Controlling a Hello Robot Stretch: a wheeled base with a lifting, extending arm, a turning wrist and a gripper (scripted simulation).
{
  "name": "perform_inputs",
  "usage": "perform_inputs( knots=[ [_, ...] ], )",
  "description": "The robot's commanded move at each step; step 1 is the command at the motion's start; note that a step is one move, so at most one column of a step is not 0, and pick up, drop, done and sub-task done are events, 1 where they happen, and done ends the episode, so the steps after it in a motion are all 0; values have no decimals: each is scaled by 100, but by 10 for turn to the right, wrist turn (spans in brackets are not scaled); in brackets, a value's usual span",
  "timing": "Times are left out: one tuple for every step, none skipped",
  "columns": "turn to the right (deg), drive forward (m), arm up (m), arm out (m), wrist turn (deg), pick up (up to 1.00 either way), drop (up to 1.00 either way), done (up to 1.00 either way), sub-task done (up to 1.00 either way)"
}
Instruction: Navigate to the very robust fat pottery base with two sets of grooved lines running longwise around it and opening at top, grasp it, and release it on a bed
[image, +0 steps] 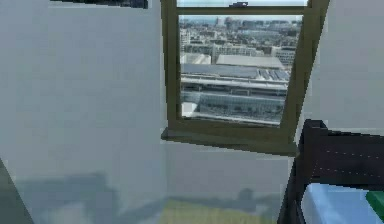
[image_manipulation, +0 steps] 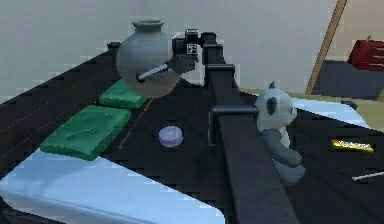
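Pottery vase (image_manipulation: 146, 57), mouth up and inside hidden, hangs held by the claw (image_manipulation: 150, 74) above the bed (image_manipulation: 190, 165).

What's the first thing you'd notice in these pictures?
Probably the fat grey pot hanging at the robot's fingers above the dark bed, high in the arm side view. Next, the toy bear sitting on the bed at the right, and the big window with a city outside in the forward view.

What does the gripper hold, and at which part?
The gripper holds the round grey pot by its wide belly, below the neck, above the bed.
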Motion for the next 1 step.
perform_inputs(
  knots=[
    [0,0,0,0,450,0,0,0,0]
  ],
)
